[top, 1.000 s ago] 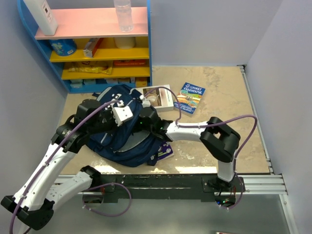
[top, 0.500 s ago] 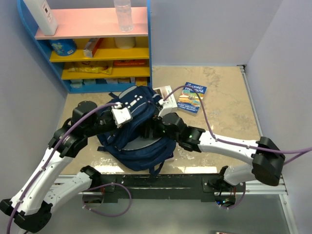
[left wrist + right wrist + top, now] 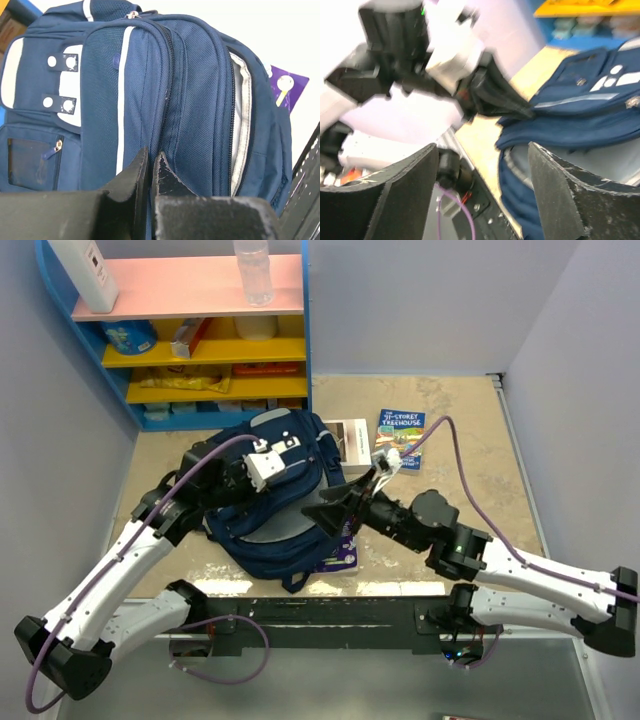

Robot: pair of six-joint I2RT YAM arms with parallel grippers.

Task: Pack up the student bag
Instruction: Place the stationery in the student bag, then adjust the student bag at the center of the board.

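Student bag [image 3: 275, 505] lay on the tabletop [image 3: 450, 420] just in front of the blue shelf [image 3: 306, 330], main compartment gaping. Left fingers [image 3: 127, 185] were together, pinched on its fabric. Right fingers [image 3: 405, 195] stood wide apart, empty, at the bag's right side

Right claw [image 3: 482, 147] spread wide beside the student bag [image 3: 580, 125]

Its two dark fingers frame the blurred picture. Between them lie the beige worktop [image 3: 477, 131] and the navy bag's gaping mouth with pale grey lining. The left claw [image 3: 522, 110] pinches the bag's edge. A yellow-and-blue shelf [image 3: 580, 10] shows top right.
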